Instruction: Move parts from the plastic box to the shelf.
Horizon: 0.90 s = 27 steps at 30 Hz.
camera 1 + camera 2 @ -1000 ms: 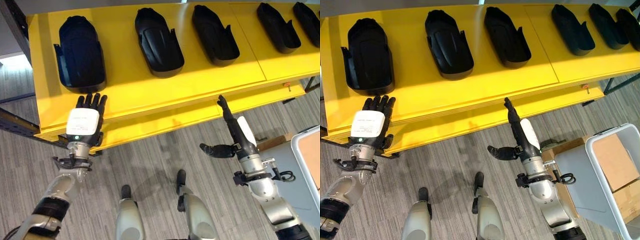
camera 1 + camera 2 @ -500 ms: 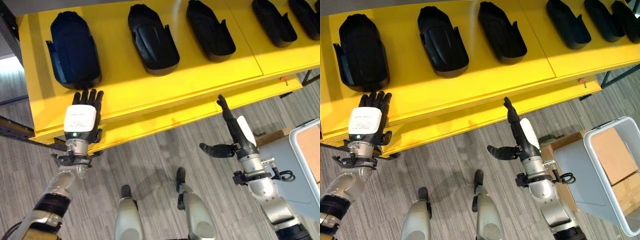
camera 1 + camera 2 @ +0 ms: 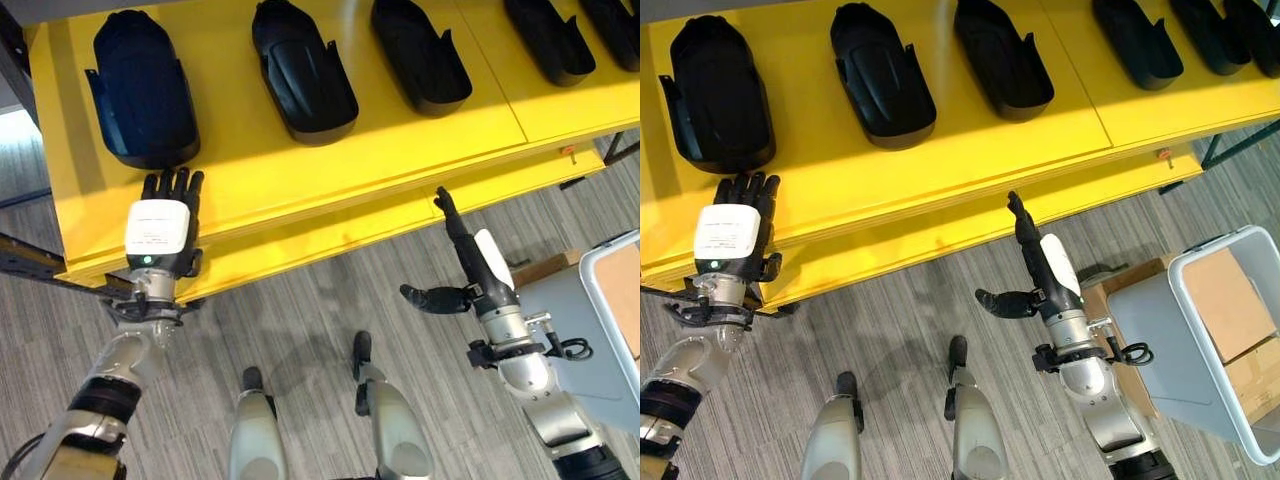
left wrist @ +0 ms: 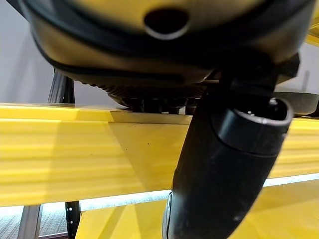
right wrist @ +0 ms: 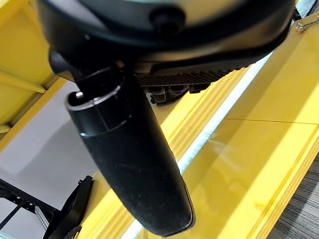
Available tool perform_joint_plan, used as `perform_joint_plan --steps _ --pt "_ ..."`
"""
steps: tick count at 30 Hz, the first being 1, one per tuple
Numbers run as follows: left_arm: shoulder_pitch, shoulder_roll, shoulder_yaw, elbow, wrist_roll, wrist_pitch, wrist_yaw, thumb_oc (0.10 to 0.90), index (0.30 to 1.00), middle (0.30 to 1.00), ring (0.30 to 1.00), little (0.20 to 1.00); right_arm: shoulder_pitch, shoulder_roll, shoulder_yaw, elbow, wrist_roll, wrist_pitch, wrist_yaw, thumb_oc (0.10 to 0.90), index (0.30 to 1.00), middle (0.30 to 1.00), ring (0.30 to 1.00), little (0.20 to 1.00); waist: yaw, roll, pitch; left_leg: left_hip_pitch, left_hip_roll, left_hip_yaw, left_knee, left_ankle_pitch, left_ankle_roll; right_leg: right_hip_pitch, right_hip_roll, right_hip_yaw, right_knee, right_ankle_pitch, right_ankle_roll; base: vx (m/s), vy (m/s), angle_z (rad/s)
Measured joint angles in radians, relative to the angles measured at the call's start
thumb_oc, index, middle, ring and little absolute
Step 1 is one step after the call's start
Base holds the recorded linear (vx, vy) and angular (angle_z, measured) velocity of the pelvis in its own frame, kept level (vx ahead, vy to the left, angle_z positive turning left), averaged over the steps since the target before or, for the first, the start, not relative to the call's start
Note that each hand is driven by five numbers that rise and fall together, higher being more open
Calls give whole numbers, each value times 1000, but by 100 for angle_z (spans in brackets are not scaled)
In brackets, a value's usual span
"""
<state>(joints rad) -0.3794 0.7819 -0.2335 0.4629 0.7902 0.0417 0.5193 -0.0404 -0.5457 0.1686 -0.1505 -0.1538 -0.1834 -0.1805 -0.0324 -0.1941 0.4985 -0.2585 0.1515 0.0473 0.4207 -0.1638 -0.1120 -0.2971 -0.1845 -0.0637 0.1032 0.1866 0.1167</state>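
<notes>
A yellow shelf (image 3: 300, 165) carries several black moulded parts in a row. The leftmost part (image 3: 140, 85) lies just beyond my left hand (image 3: 158, 232). That hand is open and empty, its straight fingers flat over the shelf's front edge. My right hand (image 3: 480, 268) hangs in front of the shelf's lower ledge (image 3: 340, 235). It is also open and empty, fingers pointing up at the ledge and thumb held out sideways. The plastic box (image 3: 1155, 340) stands on the floor at the right, beside my right arm. Its inside shows cardboard (image 3: 1225, 300).
Two more black parts (image 3: 300, 70) (image 3: 420, 55) lie mid-shelf, and others sit at the far right (image 3: 545, 40). A dark rack post (image 3: 25, 258) runs past the shelf's left end. Grey plank floor (image 3: 300, 320) lies between the shelf and me.
The whole picture has shifted, so the camera moved; more of the plastic box shows at the right. My left hand has edged slightly towards the leftmost part. The right hand keeps its pose.
</notes>
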Motion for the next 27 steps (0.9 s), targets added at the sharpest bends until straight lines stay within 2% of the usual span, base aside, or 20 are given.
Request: perform_joint_plan --steps 9,16,17,19,20,22,23,24,27 --pt "17 -8 2 -5 -3 1 -8 900 1000 1000 1000 1000 -1 0 8 0 0 0 0 900 1000 1000 1000 1000 5 0 0 16 0 2 -3 0 0 5 0 2 14 -4 1 7 -6 -2" --pt "225 -86 73 -167 -41 -26 -17 900 1000 1000 1000 1000 3 3 11 1 0 1 1 900 1000 1000 1000 1000 15 4 3 75 -1 1 -35 5 -3 50 -7 -4 20 -20 0 4 -2 1" --pt "257 -93 79 -194 -40 -42 -13 900 1000 1000 1000 1000 7 3 10 0 0 1 0 900 1000 1000 1000 1000 11 10 6 90 -1 0 -41 5 -4 61 -6 -3 20 -24 -1 36 -42 5" --pt "297 -111 76 -212 -42 -71 -18 900 1000 1000 1000 1000 5 3 10 0 0 1 1 900 1000 1000 1000 1000 33 25 15 103 5 0 -54 8 -2 72 -8 -5 22 -27 1 59 -66 7" --pt "335 -150 89 -243 -83 -98 -29 900 1000 1000 1000 1000 23 3 9 0 0 2 1 900 1000 1000 1000 1000 37 39 19 140 -1 -3 -93 21 -7 103 -16 -16 10 -30 3 63 -62 18" --pt "401 -176 90 -289 -144 -138 -50 900 1000 1000 1000 1000 36 2 9 0 0 2 5 900 1000 1000 1000 1000 42 63 15 178 -1 -9 -125 29 -10 135 -14 -30 5 -40 1 60 -73 20" --pt "458 -182 90 -337 -244 -175 -101 900 1000 1000 1000 1000 41 1 2 -1 0 3 6 900 1000 1000 1000 1000 45 83 6 198 -4 -17 -156 44 -14 148 -15 -38 0 -42 4 50 -60 15" --pt "484 -188 89 -360 -281 -192 -124 900 1000 1000 1000 1000 45 1 -1 -1 0 4 6 900 1000 1000 1000 1000 43 91 2 208 -10 -24 -172 51 -15 157 -16 -45 0 -42 3 73 -61 22" --pt "546 -228 64 -367 -405 -200 -245 900 1000 1000 1000 1000 62 -1 -21 -2 1 9 11 900 1000 1000 1000 1000 46 120 -14 246 -9 -32 -219 69 -15 189 -21 -67 -9 -48 1 59 -47 20"
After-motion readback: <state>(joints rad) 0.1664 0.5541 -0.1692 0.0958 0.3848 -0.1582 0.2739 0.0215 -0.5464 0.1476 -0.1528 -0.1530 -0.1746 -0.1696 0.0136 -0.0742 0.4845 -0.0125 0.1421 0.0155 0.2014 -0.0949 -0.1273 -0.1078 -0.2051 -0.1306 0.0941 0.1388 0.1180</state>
